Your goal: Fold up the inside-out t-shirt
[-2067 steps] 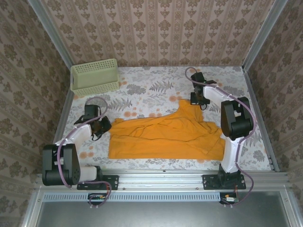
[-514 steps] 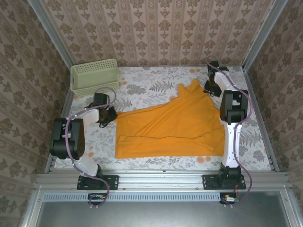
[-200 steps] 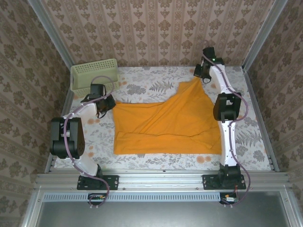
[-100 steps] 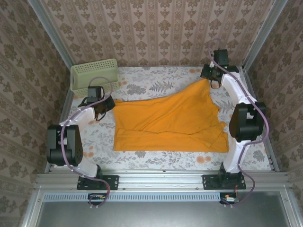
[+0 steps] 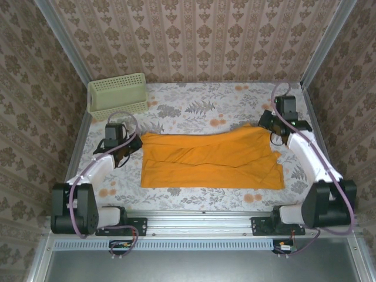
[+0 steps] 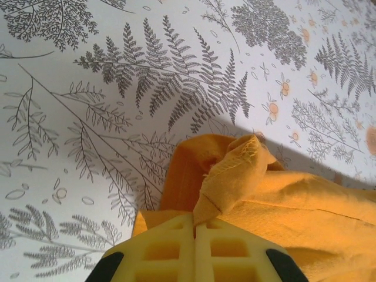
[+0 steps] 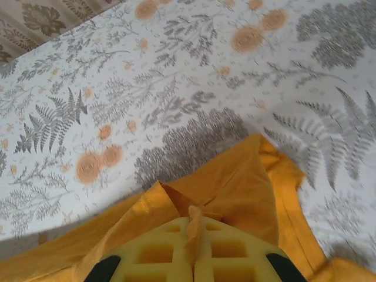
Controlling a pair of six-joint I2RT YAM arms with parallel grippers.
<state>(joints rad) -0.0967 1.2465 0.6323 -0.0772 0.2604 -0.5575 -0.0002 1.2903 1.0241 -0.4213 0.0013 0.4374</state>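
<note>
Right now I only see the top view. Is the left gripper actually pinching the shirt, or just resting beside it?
Observer: Pinching. In the left wrist view the left gripper is shut on a bunched corner of the shirt, which pokes out in front of it.
Operator: And the right gripper?
Observer: Its wrist view shows the right gripper shut on a thin ridge of cloth squeezed in its grip.
Operator: What part is the left one holding?
Observer: A stitched hem edge shows at that corner; which hem, I cannot tell.
</note>
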